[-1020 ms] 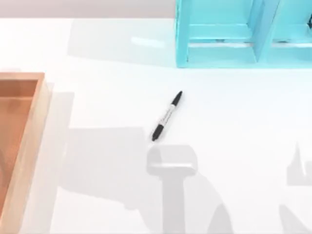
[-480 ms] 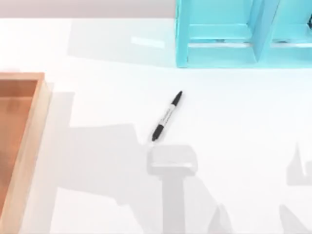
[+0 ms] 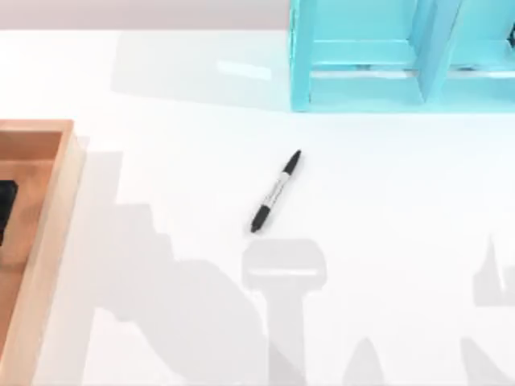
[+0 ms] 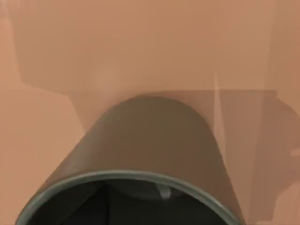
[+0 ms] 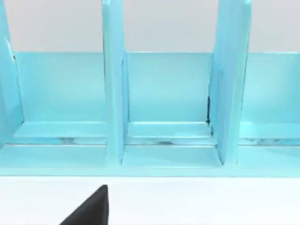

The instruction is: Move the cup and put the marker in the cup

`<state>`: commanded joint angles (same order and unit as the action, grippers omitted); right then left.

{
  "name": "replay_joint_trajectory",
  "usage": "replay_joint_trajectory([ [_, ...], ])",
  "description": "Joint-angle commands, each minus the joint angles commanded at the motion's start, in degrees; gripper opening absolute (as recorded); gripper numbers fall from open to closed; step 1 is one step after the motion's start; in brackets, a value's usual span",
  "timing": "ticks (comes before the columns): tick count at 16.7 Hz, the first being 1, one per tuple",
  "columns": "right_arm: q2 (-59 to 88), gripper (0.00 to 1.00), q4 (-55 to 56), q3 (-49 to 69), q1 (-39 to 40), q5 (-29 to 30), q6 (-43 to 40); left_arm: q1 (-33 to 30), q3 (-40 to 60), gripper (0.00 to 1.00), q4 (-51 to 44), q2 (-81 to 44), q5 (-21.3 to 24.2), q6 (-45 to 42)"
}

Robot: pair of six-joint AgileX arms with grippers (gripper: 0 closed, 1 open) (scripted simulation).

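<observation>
The marker (image 3: 276, 191), black with a pale middle band, lies slanted on the white table near the middle. The cup (image 4: 150, 140), dark olive-grey, sits very close below the left wrist camera, its rim nearest the lens, over the wooden tray's floor (image 4: 140, 42). A black part of my left gripper (image 3: 6, 211) shows over the tray at the table's far left edge. A black piece of my right gripper (image 5: 89, 211) hangs above the white table, facing the cyan rack.
The wooden tray (image 3: 50, 201) with raised walls stands along the left side. A cyan rack (image 3: 362, 88) with upright dividers (image 5: 115, 93) stands at the back right. Arm shadows fall on the table in front of the marker.
A black part of my left gripper has come into view over the tray at the far left. The arm shadows on the table have shifted. The marker has not moved.
</observation>
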<state>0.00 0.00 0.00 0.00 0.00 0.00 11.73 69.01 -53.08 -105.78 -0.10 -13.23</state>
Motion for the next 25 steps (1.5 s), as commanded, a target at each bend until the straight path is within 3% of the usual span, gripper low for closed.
replay_joint_trajectory([
  [5,0.0,1.00,0.0,0.0,0.0,0.0,0.0,0.0,-1.3,1.00,1.6,-0.4,0.0,0.0],
  [18,0.0,1.00,0.0,0.0,0.0,0.0,0.0,0.0,-1.3,0.02,1.6,-0.4,0.0,0.0],
  [25,0.0,1.00,0.0,0.0,0.0,0.0,0.0,0.0,-1.3,0.00,1.6,-0.4,0.0,0.0],
])
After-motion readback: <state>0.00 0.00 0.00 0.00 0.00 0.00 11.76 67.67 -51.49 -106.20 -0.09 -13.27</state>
